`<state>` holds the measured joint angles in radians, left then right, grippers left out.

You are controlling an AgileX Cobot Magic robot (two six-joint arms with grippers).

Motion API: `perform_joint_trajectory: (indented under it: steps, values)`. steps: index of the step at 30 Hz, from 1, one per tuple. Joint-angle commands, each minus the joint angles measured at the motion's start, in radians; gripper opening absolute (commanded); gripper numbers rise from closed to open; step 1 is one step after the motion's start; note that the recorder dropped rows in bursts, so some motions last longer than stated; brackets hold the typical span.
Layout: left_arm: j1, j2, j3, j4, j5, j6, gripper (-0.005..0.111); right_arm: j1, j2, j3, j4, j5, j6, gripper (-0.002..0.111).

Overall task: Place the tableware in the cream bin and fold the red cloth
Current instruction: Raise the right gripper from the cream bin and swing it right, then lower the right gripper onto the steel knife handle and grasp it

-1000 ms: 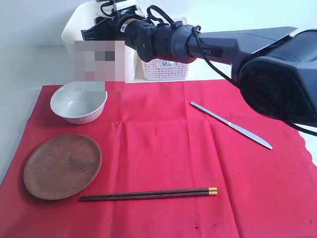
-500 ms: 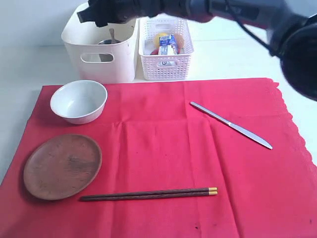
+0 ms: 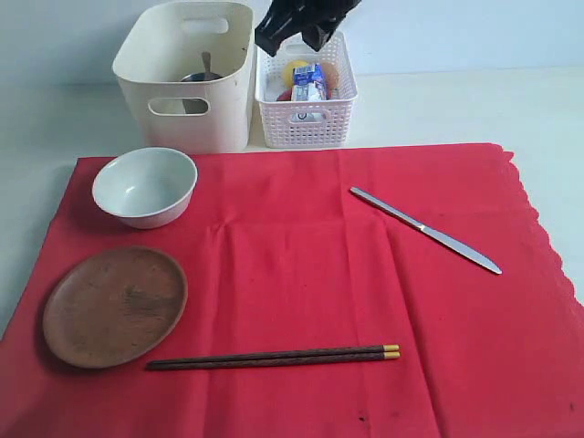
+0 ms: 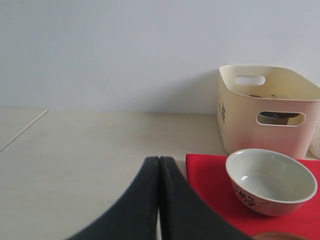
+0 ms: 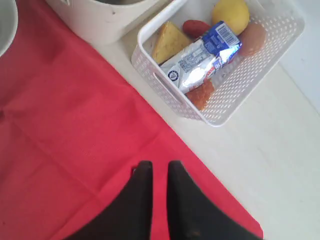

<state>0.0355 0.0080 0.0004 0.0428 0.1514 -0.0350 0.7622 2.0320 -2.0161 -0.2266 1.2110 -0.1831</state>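
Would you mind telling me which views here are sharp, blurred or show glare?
Exterior view: evenly lit, sharp; soft shadow beside the bowl. Left wrist view: the gripper is a soft dark shape. Right wrist view: glare on the milk carton; the gripper looks slightly blurred.

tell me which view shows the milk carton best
The right wrist view: the milk carton lies close up in the white basket, label readable. The exterior view shows it small, just below the right pincer. The left wrist view does not show it.

Pale table [image 3: 547, 109], red cloth [image 3: 301, 274], cream bin [image 3: 187, 78] & white basket [image 3: 306, 114] behind.
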Motion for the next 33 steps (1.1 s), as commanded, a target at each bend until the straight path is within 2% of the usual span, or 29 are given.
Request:
perform_joint_trajectory:
  steps: [1,9,14,21,24,28,33]
  values:
    - [0.003,-0.003,0.0,-0.005,-0.004,0.0,0.0,-0.028,-0.046,0.063,0.027,0.01,-0.036,0.0]
    - [0.003,-0.003,0.0,-0.005,-0.004,0.0,0.0,-0.209,-0.123,0.364,0.178,0.01,-0.095,0.0]
    - [0.003,-0.003,0.0,-0.005,-0.004,0.0,0.0,-0.275,-0.126,0.533,0.196,0.01,-0.141,0.0]
    - [0.003,-0.003,0.0,-0.005,-0.004,0.0,0.0,-0.287,-0.122,0.73,0.206,-0.228,-0.229,0.0]
    - [0.003,-0.003,0.0,-0.005,-0.004,0.0,0.0,-0.287,-0.122,0.754,0.209,-0.33,-0.131,0.0]
    - [0.003,-0.003,0.0,-0.005,-0.004,0.0,0.0,-0.287,-0.122,0.755,0.209,-0.381,-0.015,0.0]
    - [0.003,-0.003,0.0,-0.005,-0.004,0.0,0.0,-0.287,-0.103,0.755,0.209,-0.386,0.012,0.003]
